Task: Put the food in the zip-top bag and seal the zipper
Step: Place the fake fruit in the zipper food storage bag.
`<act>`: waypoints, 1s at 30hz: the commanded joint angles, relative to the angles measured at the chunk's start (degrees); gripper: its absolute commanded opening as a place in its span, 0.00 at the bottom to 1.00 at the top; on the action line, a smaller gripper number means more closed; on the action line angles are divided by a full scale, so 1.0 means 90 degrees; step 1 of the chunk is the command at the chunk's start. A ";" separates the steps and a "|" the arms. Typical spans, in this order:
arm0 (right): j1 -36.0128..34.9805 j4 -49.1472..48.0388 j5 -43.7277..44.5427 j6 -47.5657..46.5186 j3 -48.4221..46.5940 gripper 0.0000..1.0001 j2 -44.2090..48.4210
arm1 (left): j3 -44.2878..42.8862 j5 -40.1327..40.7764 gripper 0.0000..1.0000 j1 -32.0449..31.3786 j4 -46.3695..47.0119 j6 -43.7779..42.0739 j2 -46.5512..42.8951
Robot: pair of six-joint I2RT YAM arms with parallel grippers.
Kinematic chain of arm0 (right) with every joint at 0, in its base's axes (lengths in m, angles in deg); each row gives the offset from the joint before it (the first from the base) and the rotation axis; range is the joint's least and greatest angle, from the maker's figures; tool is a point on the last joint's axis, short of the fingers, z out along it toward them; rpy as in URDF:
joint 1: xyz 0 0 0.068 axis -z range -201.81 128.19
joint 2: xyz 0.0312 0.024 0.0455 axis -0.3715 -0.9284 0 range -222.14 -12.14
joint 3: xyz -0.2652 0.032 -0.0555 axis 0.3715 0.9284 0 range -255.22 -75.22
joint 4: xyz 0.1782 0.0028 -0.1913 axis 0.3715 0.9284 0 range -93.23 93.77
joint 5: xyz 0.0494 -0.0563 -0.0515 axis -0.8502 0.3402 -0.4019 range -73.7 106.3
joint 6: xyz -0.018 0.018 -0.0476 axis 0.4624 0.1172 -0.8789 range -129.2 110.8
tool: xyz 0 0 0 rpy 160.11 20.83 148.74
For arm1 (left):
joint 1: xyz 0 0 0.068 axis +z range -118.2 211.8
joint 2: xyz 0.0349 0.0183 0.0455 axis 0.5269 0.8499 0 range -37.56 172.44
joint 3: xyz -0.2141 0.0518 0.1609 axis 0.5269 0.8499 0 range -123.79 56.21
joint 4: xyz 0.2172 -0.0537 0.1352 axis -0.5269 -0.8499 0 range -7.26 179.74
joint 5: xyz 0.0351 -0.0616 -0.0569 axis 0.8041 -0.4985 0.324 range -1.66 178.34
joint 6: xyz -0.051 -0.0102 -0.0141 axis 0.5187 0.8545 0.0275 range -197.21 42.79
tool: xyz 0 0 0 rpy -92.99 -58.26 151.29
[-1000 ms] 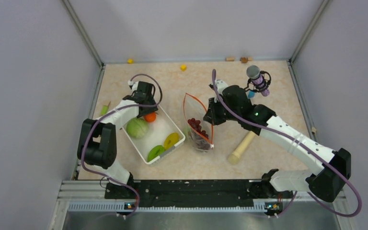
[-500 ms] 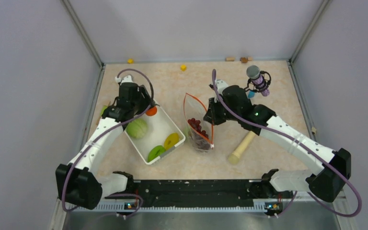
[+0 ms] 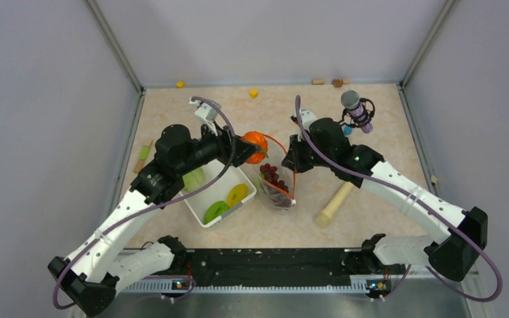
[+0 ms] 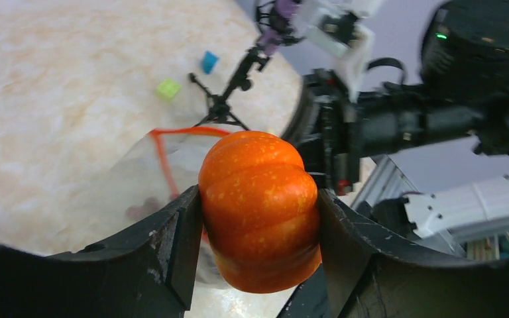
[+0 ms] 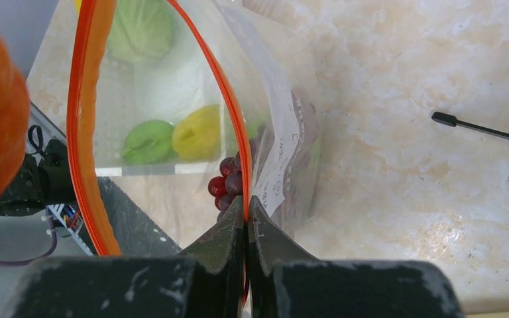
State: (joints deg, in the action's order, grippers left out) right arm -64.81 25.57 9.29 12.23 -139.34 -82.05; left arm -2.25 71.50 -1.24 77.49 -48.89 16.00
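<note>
orange vegetable hanging over the gaping bag

the table [image 3: 371, 119] is filling the middle of the overhead view, pale and marbled. the left arm [image 3: 132, 205] is reaching in from the lower left toward the centre, and the right arm [image 3: 404, 192] is stretching in from the lower right to the same spot. the white slotted basket [image 3: 189, 204] is sitting left of centre. it is holding a green apple [image 3: 194, 177] in its upper part, half hidden under the left arm, and a yellow piece [image 3: 236, 194] and a light-green piece [image 3: 215, 211] side by side along its lower right wall.

the zip-top bag [image 3: 275, 192] is standing just right of the basket with its mouth gaping, the zipper [image 3: 285, 149] running round the opening as a red-orange loop. the grape bunch [image 3: 273, 179] is lying low inside the bag.

the right hand [image 3: 291, 161] is pinching the right side of the bag's mouth, its fingers pressed together on the zipper strip. the left hand [image 3: 248, 149] is clamping the orange [image 3: 254, 146] vegetable between both fingers, holding it off the table at the upper left edge of the bag's mouth. whether the orange vegetable is touching the bag cannot be told.

a beige rod [image 3: 333, 204] is lying on the table right of the bag, partly under the right arm. a purple object [image 3: 354, 109] with a grey head is standing at the upper right. a small yellow block [image 3: 253, 93] is lying near the back wall.
</note>
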 commanded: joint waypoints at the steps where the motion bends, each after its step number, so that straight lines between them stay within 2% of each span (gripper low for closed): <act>1: -0.0036 -0.0167 -0.0079 -0.0037 -0.0050 0.00 0.0248 | -0.0501 -0.1001 0.00 -0.0509 0.0562 -0.0624 0.0384; 4: -0.0036 -0.0162 -0.0073 -0.0031 -0.0038 0.00 0.0269 | -0.0745 -0.1088 0.00 -0.0828 0.0343 -0.0967 0.0779; 11: -0.0032 -0.0168 -0.0055 -0.0025 -0.0035 0.00 0.0280 | -0.0950 0.0811 0.00 -0.1066 -0.0495 -0.1290 0.1217; 19: -0.0041 -0.0170 0.0043 -0.0033 -0.0043 0.00 0.0247 | -0.0834 0.2566 0.00 -0.1075 -0.0676 -0.1164 0.1539; 27: -0.0036 -0.0170 0.0283 -0.0004 -0.0012 0.00 0.0395 | -0.1471 0.3450 0.00 -0.1140 -0.1178 -0.1118 0.2385; 30: -0.0036 -0.0198 0.0386 0.0032 0.0029 0.00 0.0551 | -0.1626 0.3503 0.06 -0.1217 -0.1225 -0.1112 0.2585</act>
State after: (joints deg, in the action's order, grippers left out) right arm -64.81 25.55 10.69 12.32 -139.34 -81.09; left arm -13.05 98.51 -11.49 67.00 -58.93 37.92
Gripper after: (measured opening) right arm 0.004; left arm 0.636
